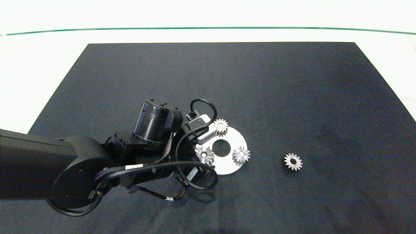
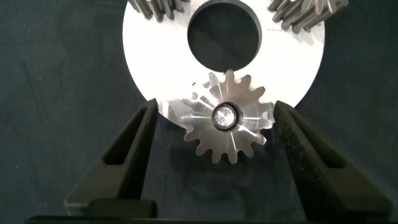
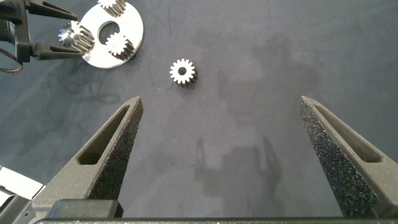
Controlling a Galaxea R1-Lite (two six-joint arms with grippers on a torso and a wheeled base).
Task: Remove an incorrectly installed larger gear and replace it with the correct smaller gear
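The larger gear (image 2: 225, 116), with long pointed teeth, sits on a pin at the rim of a silver disc (image 2: 155, 50). My left gripper (image 2: 214, 106) is open around this gear, one finger (image 2: 134, 149) on each side with small gaps. In the head view the left arm reaches in from the left, and the same gear (image 1: 204, 154) shows at the disc's (image 1: 224, 167) left edge. The smaller gear (image 1: 293, 161) lies flat on the mat to the right of the disc. My right gripper (image 3: 222, 102) hangs open and empty above the mat, short of the smaller gear (image 3: 183, 71).
Two more silver gears (image 1: 221, 125) (image 1: 241, 155) stand on the disc around its centre hole (image 1: 221, 147). A black mat (image 1: 292, 97) covers the white table. The right arm does not show in the head view.
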